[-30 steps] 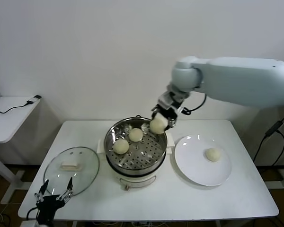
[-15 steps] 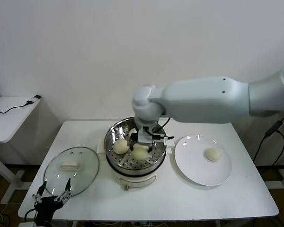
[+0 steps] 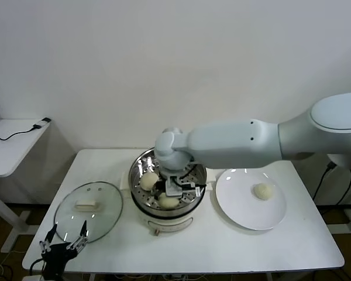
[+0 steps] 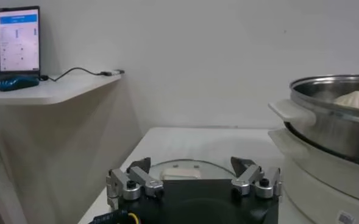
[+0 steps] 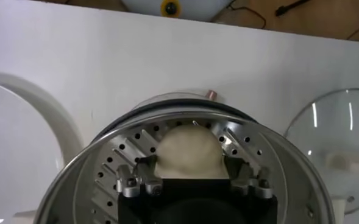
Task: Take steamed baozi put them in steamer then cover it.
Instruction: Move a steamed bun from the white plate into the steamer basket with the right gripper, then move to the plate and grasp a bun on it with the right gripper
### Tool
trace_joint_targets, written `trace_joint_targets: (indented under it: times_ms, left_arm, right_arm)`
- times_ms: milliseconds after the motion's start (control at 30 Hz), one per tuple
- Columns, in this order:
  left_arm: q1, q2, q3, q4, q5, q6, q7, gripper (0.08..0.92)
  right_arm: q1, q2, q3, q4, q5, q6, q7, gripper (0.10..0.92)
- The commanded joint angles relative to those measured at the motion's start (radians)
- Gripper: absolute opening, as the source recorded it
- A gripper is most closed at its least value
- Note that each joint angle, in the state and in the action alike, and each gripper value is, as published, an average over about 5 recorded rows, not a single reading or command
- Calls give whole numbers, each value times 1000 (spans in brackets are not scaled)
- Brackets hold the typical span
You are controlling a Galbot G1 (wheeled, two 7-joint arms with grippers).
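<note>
While our right tool (image 3: 176, 192) stands open astride a cream-white dough bun (image 5: 189, 151) set inside the shiny steel steamer (image 3: 141, 165), lifting clear comes next; left tool (image 4: 191, 181) open, empty

Three baozi (image 3: 150, 180) visible, one steamer (image 3: 141, 165), one cover (image 3: 88, 211).

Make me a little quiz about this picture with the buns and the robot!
1. True or false: the cover is sitting on the steamer.
2. How many baozi lie on the plate?
3. Which hand is down inside the steamer? A: left hand. B: right hand.

Key: 1. False; it lies on the table beside the steamer. 2. One. 3. B; its fingers are spread on either side of a baozi on the tray, while the left hand waits open at the table's near edge.
</note>
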Motion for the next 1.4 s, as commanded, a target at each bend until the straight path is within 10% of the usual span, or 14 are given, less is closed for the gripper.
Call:
trace_joint_targets:
  times_ms: [33, 433, 833, 1400]
  left_arm:
    - [0, 0, 1, -2, -1, -2, 0, 823]
    - [-9, 0, 1, -13, -7, 1, 2, 823]
    - [-15, 1, -3, -6, -4, 14, 5, 823]
    - [-7, -13, -11, 5, 3, 14, 5, 823]
  right_arm:
    - [25, -29, 27, -40, 93, 5, 5, 820]
    - [337, -390, -241, -345, 681, -166, -271, 823]
    - [-39, -661, -119, -440, 503, -405, -171, 823]
    - [-420, -508, 173, -647, 339, -440, -86, 823]
